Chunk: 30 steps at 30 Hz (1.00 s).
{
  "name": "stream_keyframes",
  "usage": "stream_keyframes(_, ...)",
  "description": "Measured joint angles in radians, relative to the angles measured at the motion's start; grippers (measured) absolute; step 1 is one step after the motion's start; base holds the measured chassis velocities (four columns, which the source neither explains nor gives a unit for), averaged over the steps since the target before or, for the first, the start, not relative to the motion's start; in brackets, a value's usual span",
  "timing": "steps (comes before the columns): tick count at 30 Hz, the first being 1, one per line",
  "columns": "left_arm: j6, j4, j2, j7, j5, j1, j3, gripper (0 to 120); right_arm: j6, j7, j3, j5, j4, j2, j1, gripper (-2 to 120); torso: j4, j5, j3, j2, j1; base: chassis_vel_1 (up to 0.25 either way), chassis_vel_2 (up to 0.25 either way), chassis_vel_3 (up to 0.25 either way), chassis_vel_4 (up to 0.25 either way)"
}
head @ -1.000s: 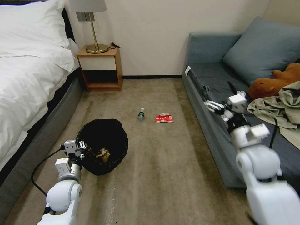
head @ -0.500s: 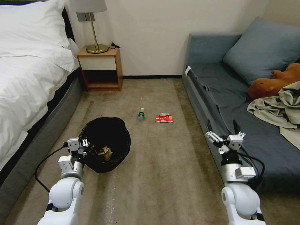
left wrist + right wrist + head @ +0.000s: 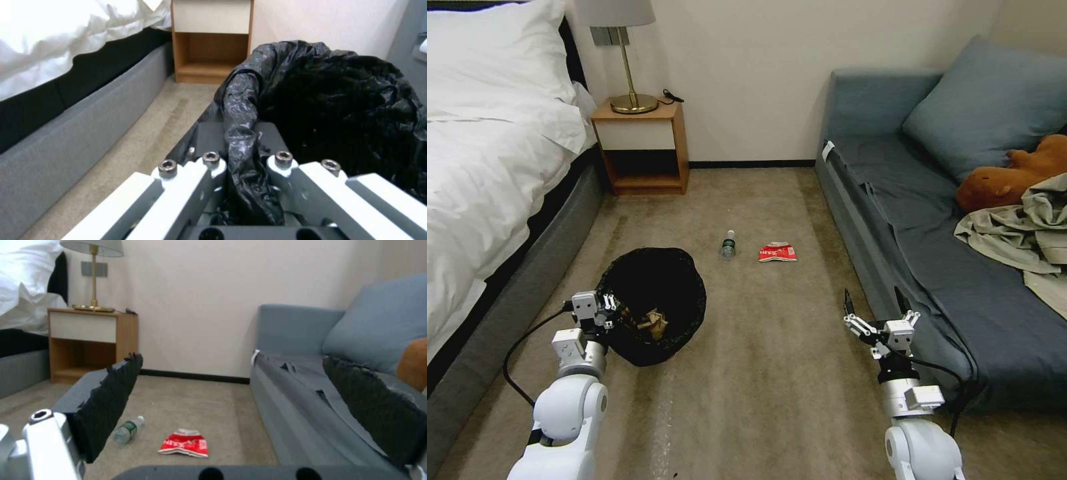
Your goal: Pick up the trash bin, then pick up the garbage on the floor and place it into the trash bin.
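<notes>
Your trash bin (image 3: 654,303), round and lined with glossy black plastic, sits tilted beside the bed-side edge of the floor, its rim pinched in the left hand (image 3: 606,312); tan and gold-brown scraps lie inside. Farther out on the floor, a clear green-labelled bottle (image 3: 728,245) lies on its side, with a crumpled red-and-white packet (image 3: 778,253) just beside it.

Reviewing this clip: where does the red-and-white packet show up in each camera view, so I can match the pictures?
Head view: the red-and-white packet lies on the carpet at mid-frame, just right of the bottle.
Left wrist view: not in it; the trash bin rim, clamped by the left gripper, is what shows.
Right wrist view: the packet lies low in the frame, beside the bottle, seen between the open right gripper's fingers.
Shared landmark: the wooden nightstand.
</notes>
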Motion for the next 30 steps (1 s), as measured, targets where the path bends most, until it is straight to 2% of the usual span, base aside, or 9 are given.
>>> stream_keyframes(30, 0.002, -0.003, -0.007, 0.0, 0.005, -0.004, 0.004, 5, -0.006, -0.017, -0.015, 0.005, -0.004, 0.005, 0.011, 100, -0.0001, 0.0, 0.0, 0.0, 0.0, 0.0, 0.0, 0.0, 0.0)
